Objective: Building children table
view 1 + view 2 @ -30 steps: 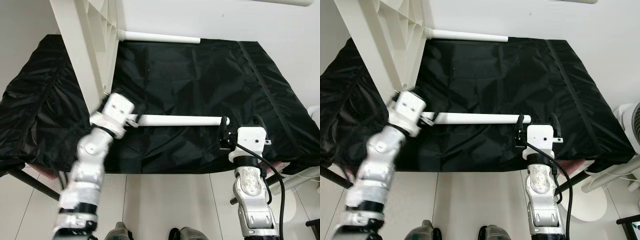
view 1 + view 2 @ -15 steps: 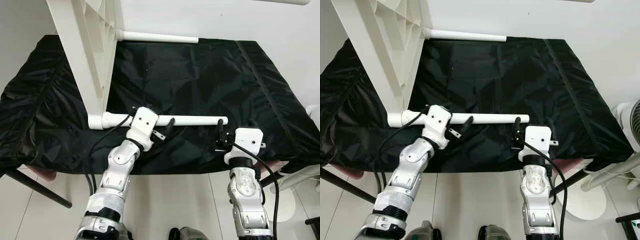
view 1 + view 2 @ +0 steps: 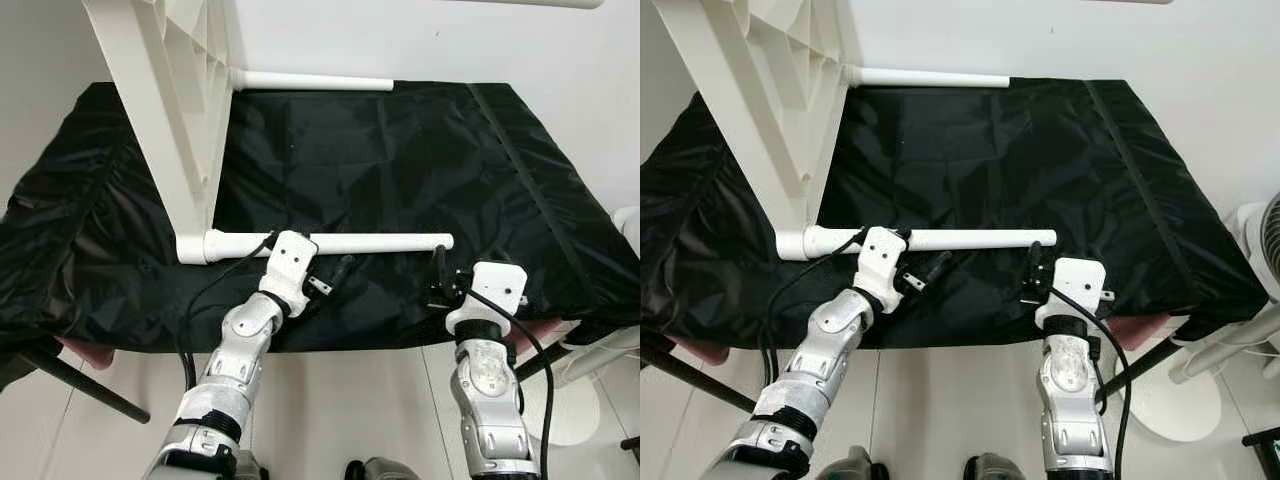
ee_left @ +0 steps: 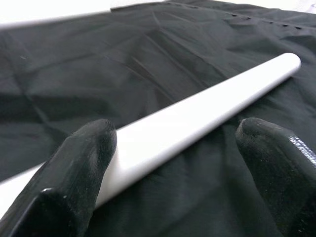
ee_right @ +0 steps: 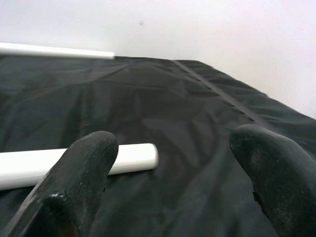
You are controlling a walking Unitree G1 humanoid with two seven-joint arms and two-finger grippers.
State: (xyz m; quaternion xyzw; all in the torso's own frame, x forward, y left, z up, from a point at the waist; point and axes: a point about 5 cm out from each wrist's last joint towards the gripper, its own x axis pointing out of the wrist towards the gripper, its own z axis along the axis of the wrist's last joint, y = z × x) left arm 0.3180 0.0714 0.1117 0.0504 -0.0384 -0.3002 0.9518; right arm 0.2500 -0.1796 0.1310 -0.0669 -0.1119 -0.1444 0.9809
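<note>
Left eye view, nearest first: the two silver arms rise from the lower edge toward the front of the bench, which is draped in black cloth. The right pincer sits over the front edge of the cloth, just short of the free end of the near white leg; in the right wrist view its fingers stand wide apart with nothing between them, and the leg's rounded end lies beyond the gap. The left pincer hovers just in front of the same leg, around its middle. In the left wrist view its fingers are spread apart on either side of the leg, one fingertip looking close against the tube, though contact cannot be told for sure.

That near leg lies flat on the cloth, running across the bench, its left end plugged into a corner socket of the white tabletop, which stands on edge and leans up out of frame. Farther back, a second white leg juts from the tabletop's other corner along the rear of the bench, next to the pale wall.
</note>
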